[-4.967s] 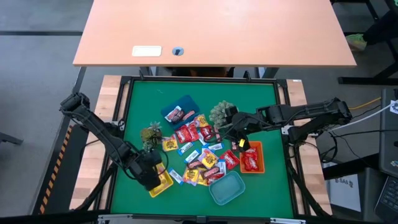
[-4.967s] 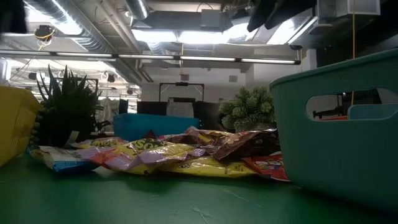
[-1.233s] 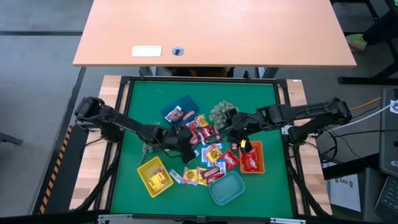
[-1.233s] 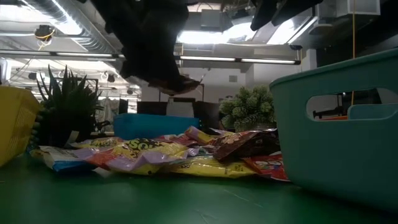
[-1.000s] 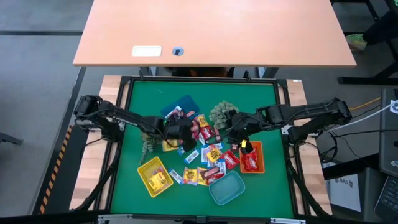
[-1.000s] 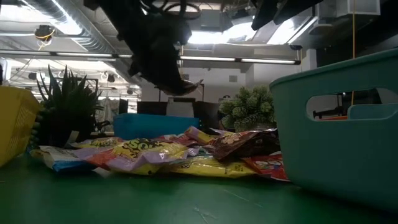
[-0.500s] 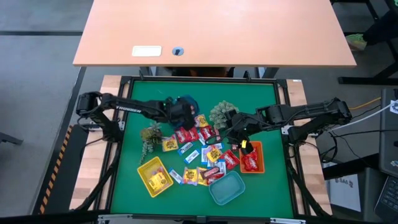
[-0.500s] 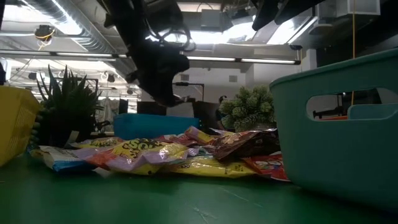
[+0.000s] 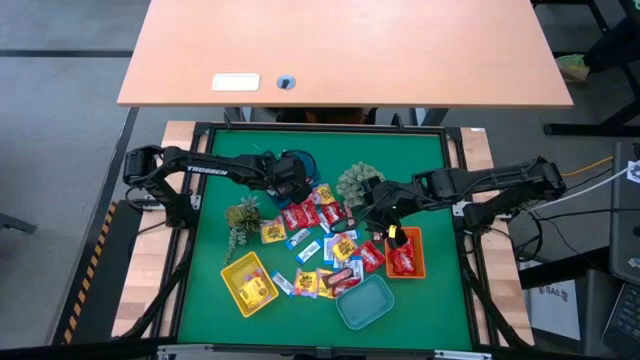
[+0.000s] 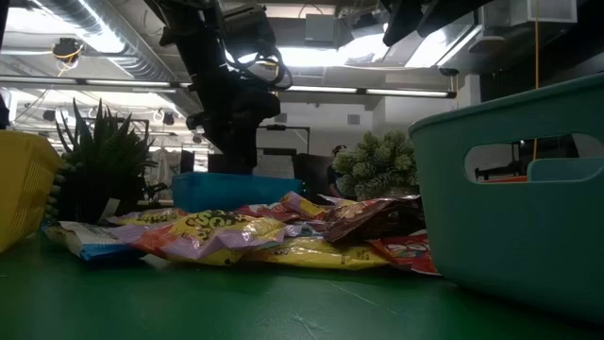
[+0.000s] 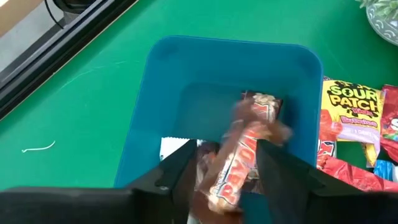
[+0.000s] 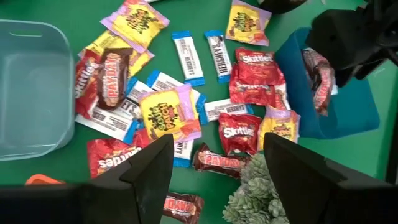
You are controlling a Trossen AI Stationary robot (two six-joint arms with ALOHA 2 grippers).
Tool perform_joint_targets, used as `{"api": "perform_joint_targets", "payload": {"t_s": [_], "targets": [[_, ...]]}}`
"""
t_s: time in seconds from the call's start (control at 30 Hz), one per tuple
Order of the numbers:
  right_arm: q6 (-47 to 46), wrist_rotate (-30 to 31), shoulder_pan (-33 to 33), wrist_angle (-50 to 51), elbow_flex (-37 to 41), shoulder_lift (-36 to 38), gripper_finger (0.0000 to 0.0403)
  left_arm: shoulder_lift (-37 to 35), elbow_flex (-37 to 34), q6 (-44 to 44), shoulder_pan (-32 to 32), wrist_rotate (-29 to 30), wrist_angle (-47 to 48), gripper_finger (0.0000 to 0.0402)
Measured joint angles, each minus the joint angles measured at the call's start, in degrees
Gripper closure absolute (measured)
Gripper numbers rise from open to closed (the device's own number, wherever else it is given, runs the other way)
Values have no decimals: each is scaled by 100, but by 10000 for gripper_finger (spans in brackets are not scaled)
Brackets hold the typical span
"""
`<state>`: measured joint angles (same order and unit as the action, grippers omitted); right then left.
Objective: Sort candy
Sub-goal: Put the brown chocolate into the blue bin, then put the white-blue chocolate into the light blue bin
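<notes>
The left tool point(image 11: 227, 168) hangs over a rounded, smooth blue plastic tray point(image 11: 163, 93) toward eleven o'clock on the green table point(image 9: 415, 160), fingers spread, with a crinkly brown PayDay bar point(image 11: 239, 155) blurred between them; whether it is gripped cannot be told. The right tool point(image 12: 217, 165) waits past centre toward three o'clock, fingers spread and empty. The candy point(image 12: 166, 112) lies in a glossy heap at the table's middle: red Skittles packs point(image 12: 236, 132), yellow Sour Patch pouches point(image 11: 348, 109), blue-and-white Hershey's bars point(image 12: 188, 57). Teal point(image 9: 364, 302), orange point(image 9: 414, 262) and yellow point(image 9: 238, 272) trays sit toward five, three and eight o'clock.
</notes>
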<state>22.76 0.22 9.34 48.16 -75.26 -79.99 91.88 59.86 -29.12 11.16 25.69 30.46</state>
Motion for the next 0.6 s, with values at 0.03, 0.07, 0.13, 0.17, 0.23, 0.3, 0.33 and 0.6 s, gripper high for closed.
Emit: {"api": "perform_joint_targets", "payload": {"t_s": [0.03,0.07,0.13,0.17,0.23,0.3,0.33,0.6], "targets": [[0,-58,0,0,0,0,155,0,0,-19,6,-4,-2,241],[4,-142,2,-2,0,0,155,0,0,-31,8,-6,-2,238],[0,-314,1,-2,0,-2,155,0,0,-30,8,-7,-4,234],[0,-406,0,-3,0,-3,155,0,0,-29,8,-7,-11,234],[0,-603,2,-19,0,-22,155,0,0,-27,0,-7,-46,234],[2,-768,1,-63,-1,-59,155,0,0,-23,-34,-9,-70,236],[0,-831,2,-55,0,-82,155,0,0,11,-60,-7,-74,238],[-29,-887,2,-300,-2,-692,155,-158,0,277,-469,-289,-144,250]]}}
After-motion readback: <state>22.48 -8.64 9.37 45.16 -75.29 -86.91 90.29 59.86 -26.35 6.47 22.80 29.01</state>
